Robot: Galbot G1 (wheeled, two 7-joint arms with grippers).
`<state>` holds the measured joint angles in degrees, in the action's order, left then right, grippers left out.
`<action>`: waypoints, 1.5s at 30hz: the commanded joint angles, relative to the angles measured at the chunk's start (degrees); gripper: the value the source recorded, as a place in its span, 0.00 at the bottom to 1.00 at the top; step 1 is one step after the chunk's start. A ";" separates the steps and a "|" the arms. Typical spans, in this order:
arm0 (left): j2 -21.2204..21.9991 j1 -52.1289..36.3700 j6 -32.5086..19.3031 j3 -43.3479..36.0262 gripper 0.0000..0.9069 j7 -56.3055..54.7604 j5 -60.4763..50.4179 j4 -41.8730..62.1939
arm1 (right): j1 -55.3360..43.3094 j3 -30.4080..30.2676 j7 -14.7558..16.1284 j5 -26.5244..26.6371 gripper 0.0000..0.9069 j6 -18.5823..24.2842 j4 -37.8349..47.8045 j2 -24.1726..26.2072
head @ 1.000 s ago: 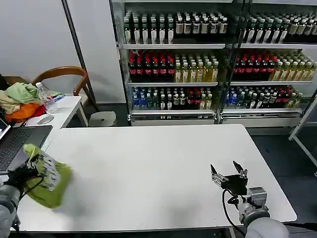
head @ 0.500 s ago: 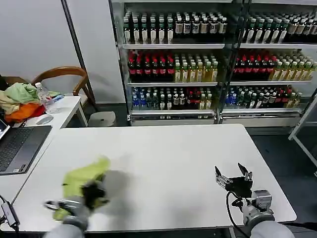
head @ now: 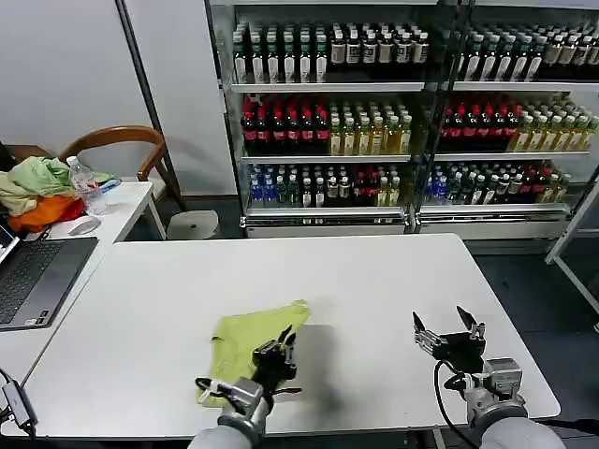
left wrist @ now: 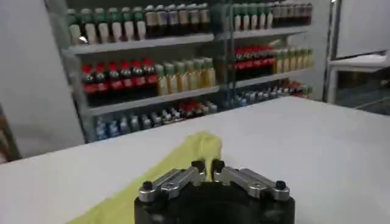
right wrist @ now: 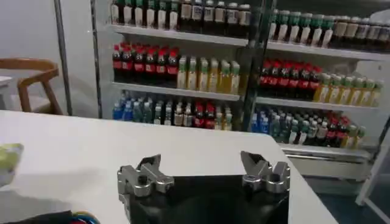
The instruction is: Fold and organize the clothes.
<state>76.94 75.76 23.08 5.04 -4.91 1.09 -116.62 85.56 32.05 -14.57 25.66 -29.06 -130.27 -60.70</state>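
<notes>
A shop: stocked drink shelves [head: 402, 112] behind the table [head: 374, 281]

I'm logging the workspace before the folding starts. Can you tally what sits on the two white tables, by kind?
Lime shirt: 1
Heap of garments: 1
Water bottle: 1
Laptop: 1
Computer mouse: 1
Total: 5

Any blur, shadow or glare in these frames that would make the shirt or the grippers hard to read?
Head view: the shirt is sharp, a soft shadow lies on the table beside it; the left gripper reads clearly, as does the right gripper. Left wrist view: the shelves behind are soft, shirt slightly blurred. Right wrist view: evenly lit, no glare.
</notes>
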 commanded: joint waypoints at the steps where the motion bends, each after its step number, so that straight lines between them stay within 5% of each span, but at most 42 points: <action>1: 2.38 -5.94 -7.28 -7.60 1.00 0.96 5.76 4.83 | -0.66 0.37 0.07 0.03 1.00 -0.02 0.25 0.01; 10: -0.11 -3.31 -11.14 -5.04 1.00 3.08 9.83 -5.04 | -3.86 -0.66 0.97 -1.18 1.00 0.22 2.15 -0.13; 24: -12.17 1.81 -11.51 31.87 1.00 3.94 18.57 -3.59 | -10.26 -14.06 4.53 -7.08 1.00 6.21 11.14 -1.84; 33: -9.97 5.33 -11.69 34.12 1.00 4.42 17.09 -2.64 | -12.67 -25.80 5.75 -0.61 1.00 2.89 13.04 -4.33; 38: -9.65 5.37 -11.64 33.95 1.00 4.31 16.79 -2.59 | -13.70 -26.99 3.49 15.25 1.00 -4.16 11.74 -3.92; 45: -9.10 5.46 -11.50 33.02 1.00 3.90 16.37 -2.04 | -17.80 -23.85 4.13 14.81 1.00 -4.02 19.00 -4.52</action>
<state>68.31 80.17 11.78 34.55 -0.98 16.78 -118.90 72.33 10.63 -10.44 32.28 -29.45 -117.98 -64.43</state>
